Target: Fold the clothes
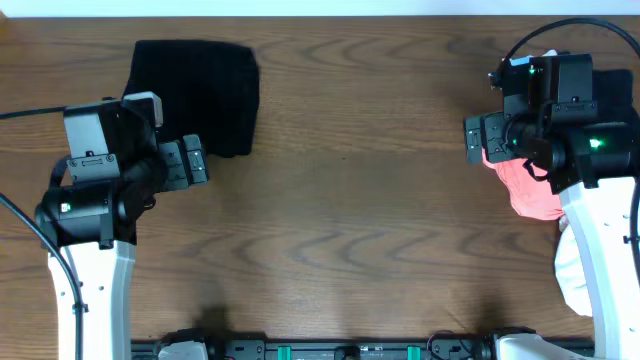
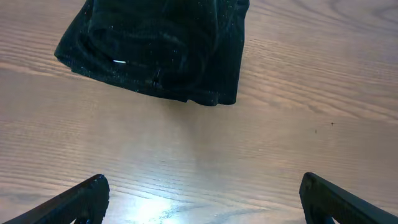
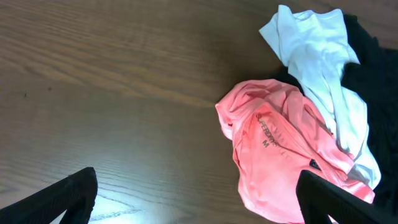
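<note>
A black knit garment (image 1: 200, 92) lies folded into a compact rectangle at the table's far left, and it fills the top of the left wrist view (image 2: 155, 50). My left gripper (image 1: 203, 163) (image 2: 202, 202) hovers just in front of it, open, with bare wood between the fingers. At the right edge lies a crumpled heap: a pink shirt (image 1: 525, 190) (image 3: 280, 149), a white garment (image 3: 317, 56) and a black one (image 3: 373, 81). My right gripper (image 1: 468, 142) (image 3: 199, 199) is open beside the heap. One of its fingers (image 3: 336, 202) is over the pink shirt's edge, and it holds nothing.
The wooden table (image 1: 350, 210) stretches between the two arms. White cloth (image 1: 572, 270) shows partly under the right arm near the table's right edge. The arm bases stand along the front edge.
</note>
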You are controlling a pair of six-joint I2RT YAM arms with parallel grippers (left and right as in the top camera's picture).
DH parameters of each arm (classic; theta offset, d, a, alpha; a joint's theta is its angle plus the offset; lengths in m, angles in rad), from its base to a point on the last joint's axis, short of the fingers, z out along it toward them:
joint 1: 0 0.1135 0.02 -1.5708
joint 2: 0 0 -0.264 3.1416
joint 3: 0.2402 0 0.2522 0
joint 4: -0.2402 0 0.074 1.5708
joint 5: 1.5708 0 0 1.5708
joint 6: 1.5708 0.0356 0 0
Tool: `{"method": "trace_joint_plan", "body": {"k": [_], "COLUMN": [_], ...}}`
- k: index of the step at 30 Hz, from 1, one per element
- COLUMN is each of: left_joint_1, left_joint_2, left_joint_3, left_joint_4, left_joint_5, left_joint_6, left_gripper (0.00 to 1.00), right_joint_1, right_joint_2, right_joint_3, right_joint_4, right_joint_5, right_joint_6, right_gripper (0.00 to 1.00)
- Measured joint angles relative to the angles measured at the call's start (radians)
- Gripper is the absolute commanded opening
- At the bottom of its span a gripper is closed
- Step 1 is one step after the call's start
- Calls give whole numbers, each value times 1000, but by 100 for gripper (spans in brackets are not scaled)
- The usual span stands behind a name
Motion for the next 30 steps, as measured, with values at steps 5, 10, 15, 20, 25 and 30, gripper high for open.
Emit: {"method": "trace_joint_plan", "body": {"k": [5, 10, 15, 20, 25, 30], "left_joint_1": [0, 0, 0, 0, 0, 0], "left_joint_2": [0, 0, 0, 0, 0, 0], "left_joint_3": [0, 0, 0, 0, 0, 0], "left_joint_4": [0, 0, 0, 0, 0, 0], "left_joint_5": [0, 0, 0, 0, 0, 0], "left_joint_6": [0, 0, 0, 0, 0, 0], "left_gripper": [98, 98, 98, 98, 98, 98], "right_joint_1": [0, 0, 0, 0, 0, -4], "right_joint_2": [0, 0, 0, -12, -117, -343], "right_joint_3": [0, 0, 0, 0, 0, -68], "right_joint_4": [0, 0, 0, -17, -24, 122], "right_joint_5": [2, 2, 3, 42, 61, 18], "right_joint_6": [0, 0, 0, 0, 0, 1], "right_gripper": [99, 99, 99, 99, 99, 99]}}
